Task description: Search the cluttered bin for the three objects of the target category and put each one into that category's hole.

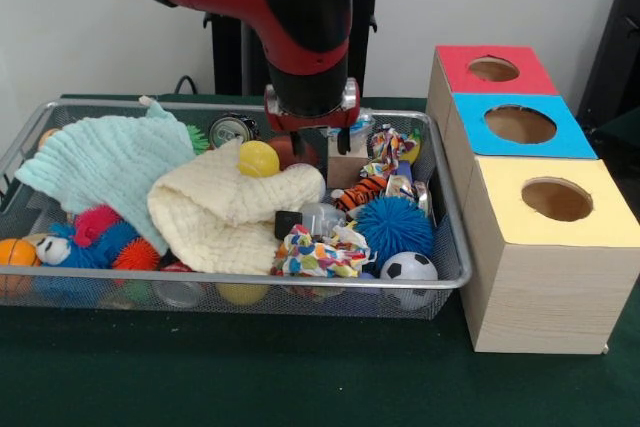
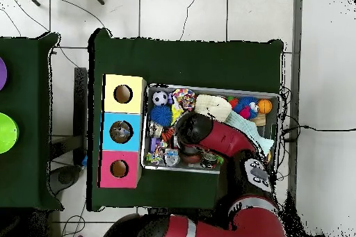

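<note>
The bin (image 1: 452, 247) is a wide silver wire-mesh basket full of clutter; it also shows in the overhead view (image 2: 208, 87). My gripper (image 1: 308, 145) hangs low over the bin's back middle, behind a cream cloth (image 1: 225, 212). Its two dark fingers stand wide apart, open, with a reddish-brown round thing (image 1: 292, 151) behind the left one. A yellow ball (image 1: 258, 159) lies just left of it, a wooden block (image 1: 347, 169) just right. Three wooden boxes stand beside the bin, each with a round hole on top: red (image 1: 495, 69), blue (image 1: 520, 125), yellow (image 1: 557, 199). In the overhead view the arm (image 2: 222, 137) hides the gripper.
The bin also holds a teal cloth (image 1: 110, 162), a can (image 1: 232, 130), a blue spiky ball (image 1: 393, 229), a small soccer ball (image 1: 408, 272), a tiger-striped toy (image 1: 362, 192), a multicoloured cloth (image 1: 315, 252) and an orange ball (image 1: 15, 252). A dark green cover (image 1: 300, 377) lies on the table.
</note>
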Motion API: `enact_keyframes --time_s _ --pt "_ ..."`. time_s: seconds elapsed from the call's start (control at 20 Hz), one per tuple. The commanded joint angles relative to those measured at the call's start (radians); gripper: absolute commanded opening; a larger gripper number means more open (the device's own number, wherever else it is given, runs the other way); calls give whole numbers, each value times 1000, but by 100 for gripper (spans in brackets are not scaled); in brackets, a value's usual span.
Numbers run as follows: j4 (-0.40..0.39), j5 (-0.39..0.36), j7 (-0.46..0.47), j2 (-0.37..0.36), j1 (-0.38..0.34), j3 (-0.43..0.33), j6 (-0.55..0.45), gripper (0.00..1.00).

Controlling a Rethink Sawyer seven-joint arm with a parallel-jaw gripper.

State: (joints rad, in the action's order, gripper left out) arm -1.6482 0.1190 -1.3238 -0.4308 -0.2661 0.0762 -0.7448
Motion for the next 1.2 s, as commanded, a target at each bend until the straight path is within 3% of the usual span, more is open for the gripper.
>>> enact_keyframes --time_s 0.05,0.4,1.2 --pt "-63 -5 -124 20 -11 -98 78 100" --pt "-66 -6 -155 1 11 -72 48 100" --pt "-5 -22 -195 -37 79 23 -175 100"
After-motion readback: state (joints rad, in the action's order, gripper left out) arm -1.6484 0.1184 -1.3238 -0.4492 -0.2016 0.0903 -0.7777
